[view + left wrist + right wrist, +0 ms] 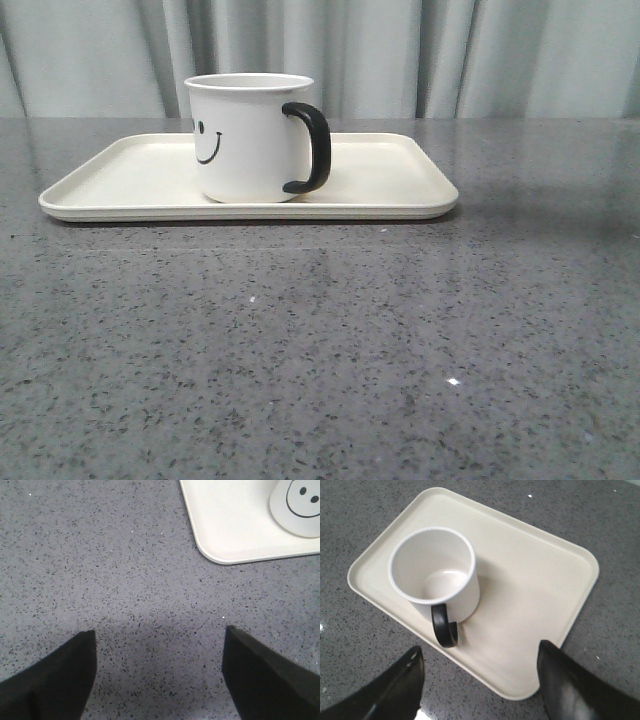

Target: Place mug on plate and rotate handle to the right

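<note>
Your left jaws (pixel 159 672) are spread wide apart, nothing between them, only bare speckled grey surface (pixel 100 570) below. Ahead of them and off to one side sits a corner of the one plate (pixel 225 525), with the smiley side of the one mug (pixel 297 507) just showing beyond it. Your right jaws (pixel 479 682) are apart too, gripping nothing, hanging over the plate's near rim. Just ahead of their gap is the single black handle (pixel 444 626), and past it the open white mug, upright, nothing inside. From the front, the mug (pixel 245 140) stands on the plate (pixel 400 185), about midway from left to right, handle (pixel 313 148) pointing right, smiley on its left side. Count: one mug, one plate, one handle.
</note>
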Controlling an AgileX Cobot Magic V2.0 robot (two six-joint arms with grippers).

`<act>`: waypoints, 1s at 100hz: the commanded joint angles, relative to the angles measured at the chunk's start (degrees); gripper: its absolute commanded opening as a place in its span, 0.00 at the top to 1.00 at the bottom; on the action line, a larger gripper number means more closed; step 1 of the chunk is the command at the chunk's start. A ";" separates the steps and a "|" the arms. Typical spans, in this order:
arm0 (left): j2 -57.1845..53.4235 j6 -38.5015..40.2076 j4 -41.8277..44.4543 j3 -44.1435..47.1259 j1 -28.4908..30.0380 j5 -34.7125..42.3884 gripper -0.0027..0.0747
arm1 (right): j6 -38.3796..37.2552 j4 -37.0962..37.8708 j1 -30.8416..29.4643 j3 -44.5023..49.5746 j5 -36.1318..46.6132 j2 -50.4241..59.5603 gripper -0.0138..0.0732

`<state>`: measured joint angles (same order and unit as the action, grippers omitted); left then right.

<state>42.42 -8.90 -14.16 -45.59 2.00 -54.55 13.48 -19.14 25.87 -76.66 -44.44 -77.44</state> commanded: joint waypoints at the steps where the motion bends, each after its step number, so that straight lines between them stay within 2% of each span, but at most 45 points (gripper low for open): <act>1: -0.13 0.14 -1.43 -1.55 0.05 3.56 0.30 | 0.09 -1.12 1.26 -5.35 3.60 -2.11 0.28; 39: -0.13 0.14 -1.43 -1.55 0.05 3.56 0.30 | -3.81 1.15 4.73 -16.52 2.30 -15.68 0.28; 56: -0.13 0.14 -1.43 -1.55 0.05 3.56 0.30 | -8.54 6.60 6.56 -20.24 0.74 -20.22 0.28; 77: -0.13 0.14 -1.43 -1.55 0.05 3.56 0.30 | -13.79 13.09 8.28 -22.99 0.44 -24.06 0.28; 100: -0.13 0.14 -1.43 -1.55 0.05 3.56 0.30 | -14.56 13.65 8.28 -24.16 0.31 -27.25 0.28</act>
<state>42.42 -8.90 -14.26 -45.59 2.00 -54.55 -0.71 -6.09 34.11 -98.74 -46.48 -106.57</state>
